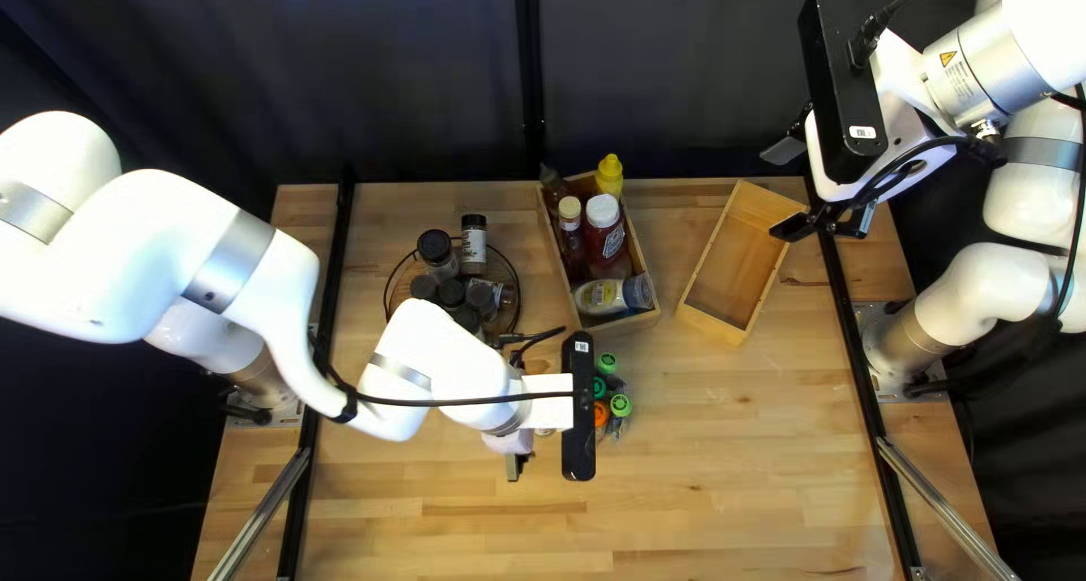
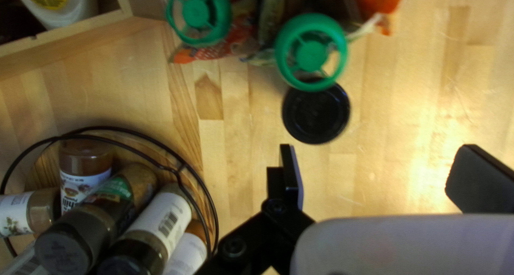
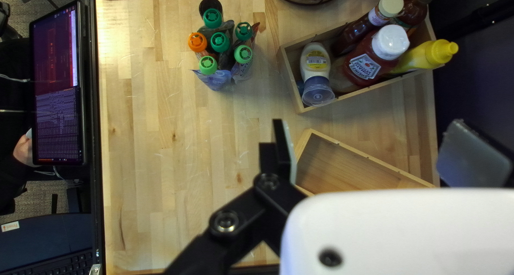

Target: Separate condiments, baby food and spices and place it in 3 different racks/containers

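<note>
Pale wood is spread under both arms. Twelve o'clock is taken as straight ahead of each gripper. The two fingers of the left gripper (image 2: 383,170) are held wide apart, with nothing pinched. Just ahead of them, between ten and eleven o'clock, the round black lid (image 2: 316,113) is seen face on, so its jar is probably stood up straight, with its long side up and down. It is placed nearer to one finger than to the middle of the gap, so a small shift that way, then a drop, seems to be called for. The baby food pouches (image 2: 310,53) are bunched at eleven o'clock, right by the lid, and could be bumped.

Farther out, at nine o'clock, spice jars (image 2: 160,216) are kept in the wire basket (image 2: 101,128), where this jar probably belongs. At ten o'clock the condiment box (image 2: 64,46) is found.

The fingers of the right gripper (image 3: 369,152) are spread too, with nothing gripped. The lid is much nearer to the left gripper. The bare wooden box (image 1: 735,264) is set near the right gripper, probably for the pouches.
</note>
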Tool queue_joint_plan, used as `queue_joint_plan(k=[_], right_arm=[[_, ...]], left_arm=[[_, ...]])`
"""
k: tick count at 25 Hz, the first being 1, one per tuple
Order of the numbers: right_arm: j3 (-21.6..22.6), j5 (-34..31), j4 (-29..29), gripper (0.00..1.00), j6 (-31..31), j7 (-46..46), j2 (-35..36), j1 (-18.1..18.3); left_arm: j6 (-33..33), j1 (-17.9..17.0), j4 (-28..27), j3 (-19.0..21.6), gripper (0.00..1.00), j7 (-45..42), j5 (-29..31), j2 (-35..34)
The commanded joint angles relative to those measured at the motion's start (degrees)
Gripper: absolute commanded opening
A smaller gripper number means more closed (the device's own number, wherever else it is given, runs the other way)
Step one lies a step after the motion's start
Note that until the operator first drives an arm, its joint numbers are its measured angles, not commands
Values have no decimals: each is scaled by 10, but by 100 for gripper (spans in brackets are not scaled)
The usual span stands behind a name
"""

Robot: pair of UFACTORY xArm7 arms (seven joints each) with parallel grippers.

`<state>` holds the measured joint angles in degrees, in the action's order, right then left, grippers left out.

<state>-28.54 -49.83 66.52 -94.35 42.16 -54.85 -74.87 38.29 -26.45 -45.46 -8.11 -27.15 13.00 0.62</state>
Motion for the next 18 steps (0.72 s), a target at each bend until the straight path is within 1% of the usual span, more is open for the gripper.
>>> queue_joint_plan(k=[1,7,8,9,10,12,15,18], right_arm=[[0,0,0,100,0,0,0,0],[0,0,0,100,0,0,0,0],[0,0,0,100,0,0,0,0],[0,0,0,100,0,0,0,0],[0,0,0,100,0,0,0,0],[0,0,0,100,0,0,0,0],[0,0,0,100,0,0,0,0],[0,0,0,100,0,0,0,0]], left_arm=[[-32,7,10,-8,100,-10,8,19],[-44,13,4,-13,100,-14,8,41],[-45,14,4,-14,79,-15,8,43],[-45,14,4,-15,53,-16,7,43],[-44,14,4,-15,0,-17,7,43],[-39,13,2,-14,0,-19,6,42],[-13,11,-10,-11,0,-14,-6,40],[43,7,-32,-4,0,3,-35,29]])
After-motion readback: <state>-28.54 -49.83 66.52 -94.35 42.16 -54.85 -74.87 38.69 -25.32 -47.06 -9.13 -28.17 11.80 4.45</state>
